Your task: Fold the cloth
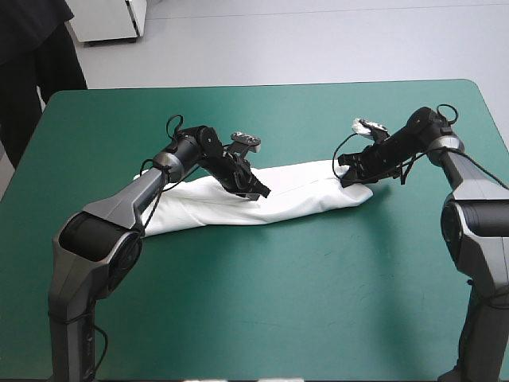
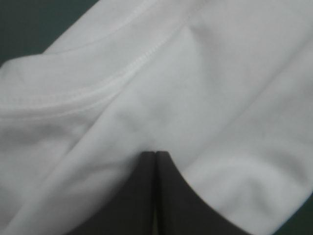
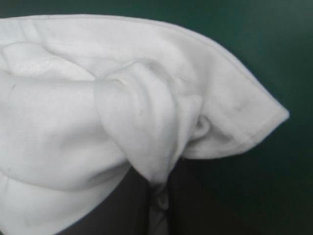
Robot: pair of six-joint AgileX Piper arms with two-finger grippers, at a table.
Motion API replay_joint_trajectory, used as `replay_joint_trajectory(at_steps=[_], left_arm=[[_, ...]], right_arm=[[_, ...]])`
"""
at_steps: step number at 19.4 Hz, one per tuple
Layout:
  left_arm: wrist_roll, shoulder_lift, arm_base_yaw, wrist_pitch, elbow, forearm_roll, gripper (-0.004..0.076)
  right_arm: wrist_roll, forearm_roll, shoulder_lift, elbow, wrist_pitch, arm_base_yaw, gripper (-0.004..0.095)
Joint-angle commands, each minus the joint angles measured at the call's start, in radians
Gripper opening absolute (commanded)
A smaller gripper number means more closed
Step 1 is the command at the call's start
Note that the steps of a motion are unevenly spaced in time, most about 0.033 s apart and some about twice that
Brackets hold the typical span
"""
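Note:
The white T-shirt [image 1: 294, 199] lies across the middle of the table as a long folded band running left to right. My left gripper [image 1: 262, 192] rests on the band's middle. In the left wrist view its black fingers meet in a point [image 2: 155, 155], a thin dark line between them, and the T-shirt [image 2: 195, 73] with a stitched hem fills the view ahead. My right gripper [image 1: 346, 180] is at the band's right end. In the right wrist view a bunched fold of the T-shirt [image 3: 73, 122] is pinched between the right gripper's [image 3: 159, 188] fingers.
The teal-green cover [image 1: 278, 302] shows on every side of the shirt, widest toward the table's near edge. The rounded far right corner of the table [image 1: 477, 87] lies just beyond the right arm.

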Motion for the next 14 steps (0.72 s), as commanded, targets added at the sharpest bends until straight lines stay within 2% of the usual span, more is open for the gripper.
replay_joint_trajectory(at_steps=[1,14], left_arm=[[0.005,-0.041,-0.006,0.015,-0.021,0.004,-0.0022],[0.001,-0.041,-0.006,0.044,-0.021,0.004,-0.0022]], right_arm=[[-0.015,0.045,-0.076,-0.02,0.066,0.008,-0.0011],[-0.001,0.048,-0.247,-0.12,0.063,0.008,-0.0011]])
